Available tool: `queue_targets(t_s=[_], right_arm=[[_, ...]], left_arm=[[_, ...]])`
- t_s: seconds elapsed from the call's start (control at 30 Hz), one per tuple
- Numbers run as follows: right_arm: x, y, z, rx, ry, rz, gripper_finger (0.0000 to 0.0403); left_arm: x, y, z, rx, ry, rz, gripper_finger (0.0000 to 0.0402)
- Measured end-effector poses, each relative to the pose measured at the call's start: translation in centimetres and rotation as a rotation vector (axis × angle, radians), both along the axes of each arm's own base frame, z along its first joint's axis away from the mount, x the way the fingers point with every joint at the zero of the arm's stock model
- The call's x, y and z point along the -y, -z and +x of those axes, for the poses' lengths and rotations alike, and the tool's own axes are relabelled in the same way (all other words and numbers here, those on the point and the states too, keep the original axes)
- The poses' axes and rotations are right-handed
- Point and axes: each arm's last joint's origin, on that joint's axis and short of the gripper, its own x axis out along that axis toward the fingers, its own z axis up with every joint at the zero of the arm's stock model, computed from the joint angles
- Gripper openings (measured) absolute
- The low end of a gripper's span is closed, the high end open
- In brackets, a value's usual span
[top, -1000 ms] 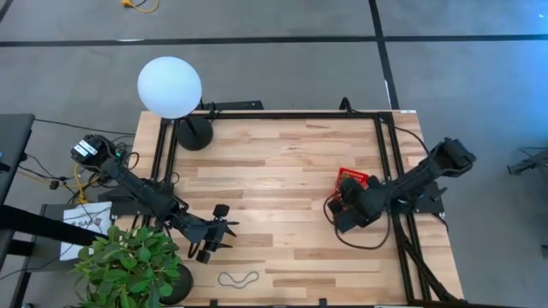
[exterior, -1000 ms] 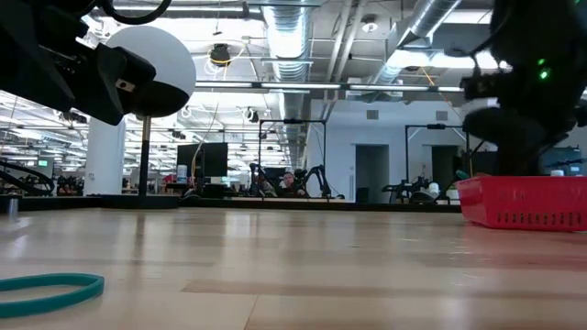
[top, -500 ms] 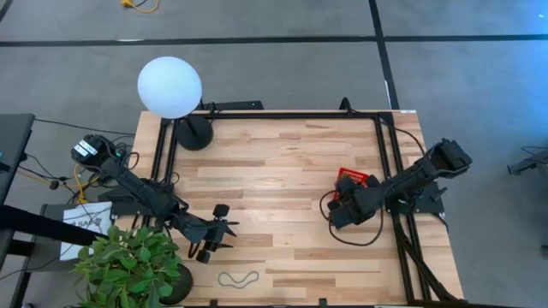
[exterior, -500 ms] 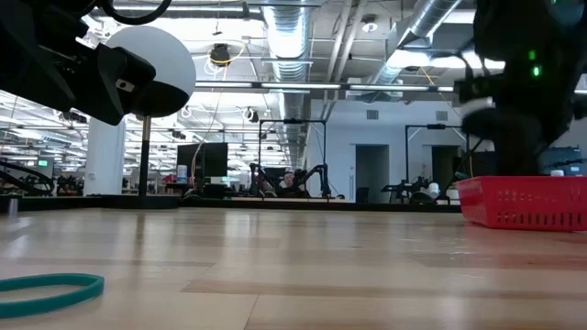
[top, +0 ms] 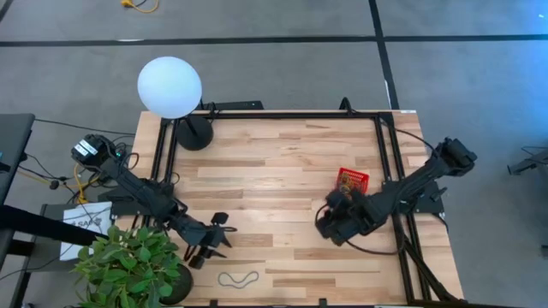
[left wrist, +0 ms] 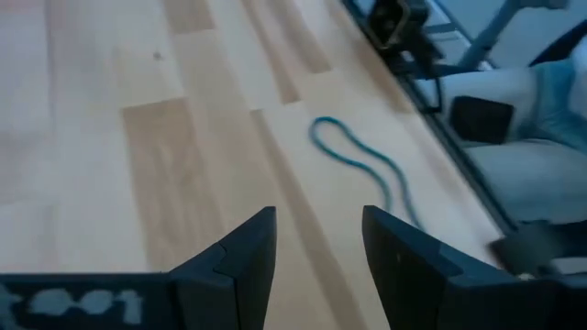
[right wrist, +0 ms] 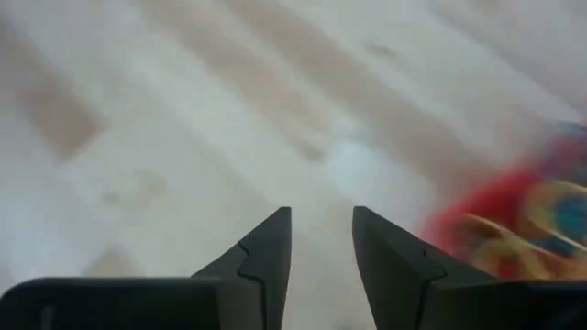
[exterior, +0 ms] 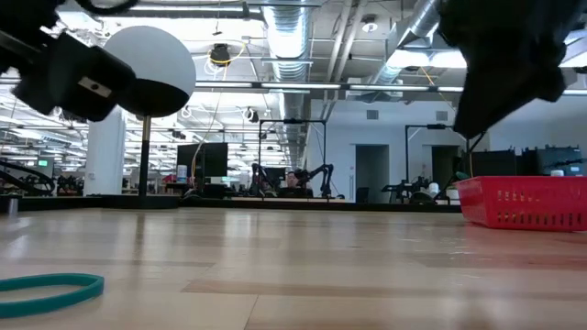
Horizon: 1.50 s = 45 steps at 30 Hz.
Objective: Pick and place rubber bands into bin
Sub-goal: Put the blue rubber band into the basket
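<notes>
A bluish-green rubber band lies flat in a wavy loop on the wood near the table's front edge, also seen in the low view and the left wrist view. My left gripper hovers open just left of and behind it, slanting down, with nothing between its fingers. The red bin stands on the right half of the table with coloured bands inside. My right gripper is open and empty, in the air to the near left of the bin.
A white globe lamp on a black round base stands at the far left corner. A potted plant crowds the near left corner. A black frame rail runs along the right side, with cables by the right arm.
My right gripper has left the bin's near left corner, rising and going toward the table's near edge and a little left; more of the bin now shows. My left gripper has turned slightly, its tips swinging toward the near edge and the band.
</notes>
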Motion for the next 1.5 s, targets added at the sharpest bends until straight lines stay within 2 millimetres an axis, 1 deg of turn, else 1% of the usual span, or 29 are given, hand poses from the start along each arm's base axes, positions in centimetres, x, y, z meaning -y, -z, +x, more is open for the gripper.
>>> queue_targets(t_s=[0.1,0.23,0.3,0.4,0.5,0.63,0.73,0.87,1.03,1.2,1.4,1.5], right_arm=[[-1.4,0.6,1.3,0.071,-0.112,0.006,0.0113],[-2.6,1.1,2.9,0.197,-0.151,-0.022,0.0113],[-2.8,1.4,3.5,0.243,-0.162,-0.070,0.0113],[-2.9,1.5,4.0,0.267,-0.196,-0.142,0.0113],[-2.4,1.5,4.3,0.272,-0.183,-0.169,0.0113],[-1.8,1.5,4.6,0.271,-0.158,-0.169,0.0113],[-1.7,1.5,4.7,0.270,-0.158,-0.169,0.0113],[-1.8,1.5,4.6,0.268,-0.159,-0.168,0.0113],[-1.8,1.5,4.6,0.267,-0.161,-0.168,0.0113],[-1.8,1.5,4.6,0.266,-0.161,-0.168,0.0113],[-1.8,1.5,4.6,0.266,-0.161,-0.168,0.0113],[-1.8,1.5,4.6,0.266,-0.161,-0.168,0.0113]], left_arm=[[0.6,-0.3,-0.2,0.019,0.014,-0.033,0.0153],[1.2,-0.6,0.1,0.112,0.013,-0.028,0.0153],[1.5,-0.4,0.7,0.152,0.010,-0.004,0.0153],[1.7,0.1,2.1,0.132,-0.029,0.028,0.0153],[2.3,1.2,3.9,0.065,0.002,0.023,0.0153],[3.9,2.8,5.8,-0.030,0.158,0.047,0.0153],[4.8,3.5,7.1,-0.095,0.167,0.079,0.0153],[5.8,3.8,8.5,-0.099,0.181,0.099,0.0153],[6.3,4.0,9.6,-0.085,0.164,0.124,0.0153],[5.9,4.8,10.0,-0.101,0.143,0.148,0.0153],[5.6,4.7,10.3,-0.096,0.110,0.139,0.0153],[5.8,5.7,10.5,-0.111,0.100,0.116,0.0153]])
